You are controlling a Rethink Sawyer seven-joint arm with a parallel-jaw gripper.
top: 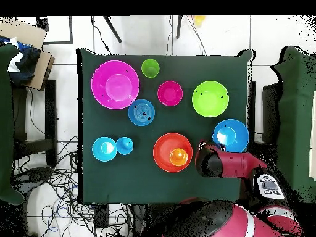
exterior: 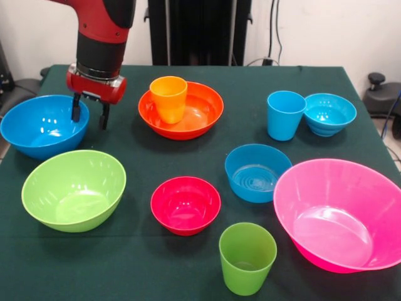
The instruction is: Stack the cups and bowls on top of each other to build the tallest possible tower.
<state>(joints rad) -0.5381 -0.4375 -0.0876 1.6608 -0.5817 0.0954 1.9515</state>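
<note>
gripper (exterior: 89, 115) is hanging with its 2 fingers a little apart and a bowl's rim between them. it is sitting over the right rim of the big blue bowl (exterior: 41, 124), at about 10 o'clock on the table (exterior: 138, 263) in the front view, maybe getting ready to pick that bowl up.

the orange cup (exterior: 168, 98) is already standing inside the wide orange bowl (exterior: 200, 113) at 12 o'clock, so 1 little stack is started. the light blue cup (exterior: 285, 114) and small turquoise bowl (exterior: 329, 113) are touching at 2 o'clock. the lime green bowl (exterior: 73, 189) is at 8 o'clock, the small red bowl (exterior: 185, 204) and medium blue bowl (exterior: 256, 172) are near the middle, the green cup (exterior: 247, 257) is at 6 o'clock, and the big pink bowl (exterior: 338, 213) is at 4 o'clock. they are all sitting open side up and apart.

i am seeing no words or labels on anything.
</note>
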